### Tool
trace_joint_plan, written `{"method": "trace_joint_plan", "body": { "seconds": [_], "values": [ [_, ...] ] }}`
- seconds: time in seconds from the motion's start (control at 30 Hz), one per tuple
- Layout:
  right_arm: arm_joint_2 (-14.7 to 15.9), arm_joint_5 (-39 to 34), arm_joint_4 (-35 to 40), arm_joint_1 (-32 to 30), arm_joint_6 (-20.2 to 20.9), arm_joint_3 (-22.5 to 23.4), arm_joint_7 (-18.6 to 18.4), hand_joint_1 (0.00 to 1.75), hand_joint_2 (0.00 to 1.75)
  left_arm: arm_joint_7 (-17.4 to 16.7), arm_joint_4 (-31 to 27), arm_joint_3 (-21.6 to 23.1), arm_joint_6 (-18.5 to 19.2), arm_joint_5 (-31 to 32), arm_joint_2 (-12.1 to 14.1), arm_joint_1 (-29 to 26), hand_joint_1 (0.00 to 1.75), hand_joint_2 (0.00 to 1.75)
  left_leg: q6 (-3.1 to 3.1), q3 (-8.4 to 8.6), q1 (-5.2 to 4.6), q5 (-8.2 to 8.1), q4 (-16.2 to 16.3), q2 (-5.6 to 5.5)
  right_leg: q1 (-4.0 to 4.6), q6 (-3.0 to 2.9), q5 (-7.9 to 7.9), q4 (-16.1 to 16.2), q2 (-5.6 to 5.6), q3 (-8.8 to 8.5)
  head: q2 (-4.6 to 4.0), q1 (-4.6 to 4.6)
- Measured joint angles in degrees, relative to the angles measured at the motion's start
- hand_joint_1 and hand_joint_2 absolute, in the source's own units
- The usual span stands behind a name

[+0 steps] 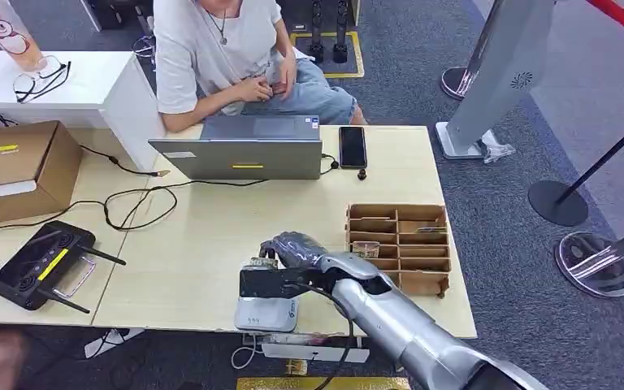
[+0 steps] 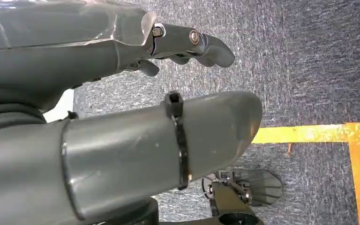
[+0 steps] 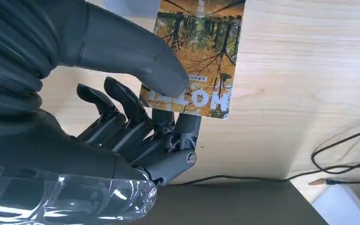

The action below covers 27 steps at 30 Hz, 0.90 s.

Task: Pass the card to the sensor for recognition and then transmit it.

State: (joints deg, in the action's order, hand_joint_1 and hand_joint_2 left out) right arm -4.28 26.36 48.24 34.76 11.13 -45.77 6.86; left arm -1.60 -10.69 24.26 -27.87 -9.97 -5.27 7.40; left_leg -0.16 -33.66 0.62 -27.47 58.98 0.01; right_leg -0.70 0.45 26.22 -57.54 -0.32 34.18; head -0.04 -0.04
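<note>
While a rectangular card printed with an autumn forest scene (image 3: 194, 56) is pinched between the thick grey thumb and the darker fingers (image 3: 126, 101) of the right hand (image 1: 292, 248), the silver right arm is stretched across the near edge of a pale wooden table (image 1: 203, 244). Seen from the head, the hand is held directly over a small white sensor unit (image 1: 266, 299) that stands at the table's front edge. From the right wrist, the card is seen above bare wood, with white letters along one short edge and the thumb pressed on its printed face.

Just beside the hand, a brown cardboard tray divided into compartments (image 1: 398, 244) is set on the table. Further back, a grey laptop (image 1: 248, 150) and a black phone (image 1: 353, 146) are laid near a seated person in a white shirt (image 1: 211, 49). A cardboard box (image 1: 16, 166) and a black remote controller with antennas (image 1: 41, 264) are placed close together on the other side.

The left hand (image 2: 178, 47) is shown above grey carpet with a yellow floor line (image 2: 337, 136), nothing is held in it, and its fingers are loosely extended.
</note>
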Motion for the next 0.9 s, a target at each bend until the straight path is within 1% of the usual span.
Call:
{"method": "trace_joint_plan", "body": {
  "seconds": [0.53, 0.9],
  "values": [
    [2.43, -0.74, 10.12, -2.21, -1.4, 4.09, -0.5, 1.75, 1.75, 0.28, 0.0, 0.0, 0.0, -0.07, 0.07, -0.08, 0.0, 0.0, 0.0, 0.0, 0.0, 0.0, 0.0, 0.0, 0.0, 0.0, 0.0, 0.0, 0.0, 0.0, 0.0, 0.0],
    [3.39, 3.41, 15.89, -3.55, -6.01, 6.32, -0.15, 1.75, 1.75, 0.44, 0.0, 0.0, 0.0, -0.09, 0.15, -0.14, 0.0, 0.0, 0.0, 0.0, 0.0, 0.0, 0.0, 0.0, 0.0, 0.0, 0.0, 0.0, 0.0, 0.0, 0.0, 0.0]
  ]
}}
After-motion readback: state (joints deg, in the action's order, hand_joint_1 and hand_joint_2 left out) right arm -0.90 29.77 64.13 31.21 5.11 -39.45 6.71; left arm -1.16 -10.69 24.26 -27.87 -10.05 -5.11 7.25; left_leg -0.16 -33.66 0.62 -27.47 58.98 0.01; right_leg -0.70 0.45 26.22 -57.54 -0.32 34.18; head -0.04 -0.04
